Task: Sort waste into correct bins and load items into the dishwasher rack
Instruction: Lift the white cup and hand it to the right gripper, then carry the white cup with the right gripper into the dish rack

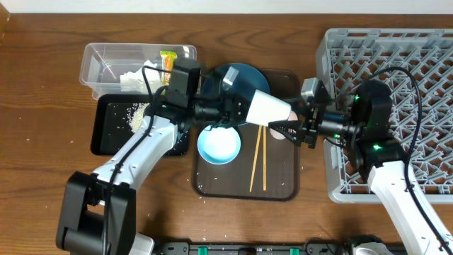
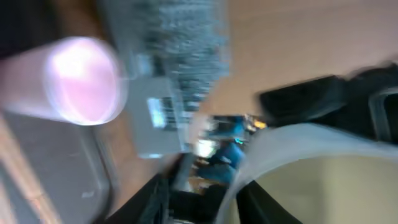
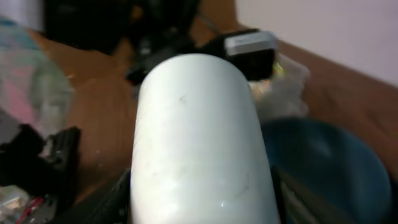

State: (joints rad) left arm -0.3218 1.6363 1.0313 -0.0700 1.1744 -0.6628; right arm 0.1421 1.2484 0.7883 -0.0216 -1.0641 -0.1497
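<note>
A white cup (image 1: 265,108) hangs on its side above the brown tray, between my two grippers. My left gripper (image 1: 239,110) is opening at the cup's rim (image 2: 311,134), with a finger on each side of the wall (image 2: 249,199). My right gripper (image 1: 291,122) is shut round the narrow end. The cup (image 3: 199,137) fills the right wrist view, with a finger close on each side (image 3: 199,208). A second cup (image 1: 279,134) stands under the right gripper and shows blurred in the left wrist view (image 2: 81,81). The dark blue plate (image 1: 237,74), light blue bowl (image 1: 219,145) and chopsticks (image 1: 258,159) lie on the tray.
The grey dishwasher rack (image 1: 396,71) stands at the right. The clear tub (image 1: 106,60) at the back left holds white tissue (image 1: 134,80) and the snack wrapper (image 1: 168,62). The black tray (image 1: 106,134) holds rice grains (image 1: 136,115). The brown tray (image 1: 283,184) is in the centre.
</note>
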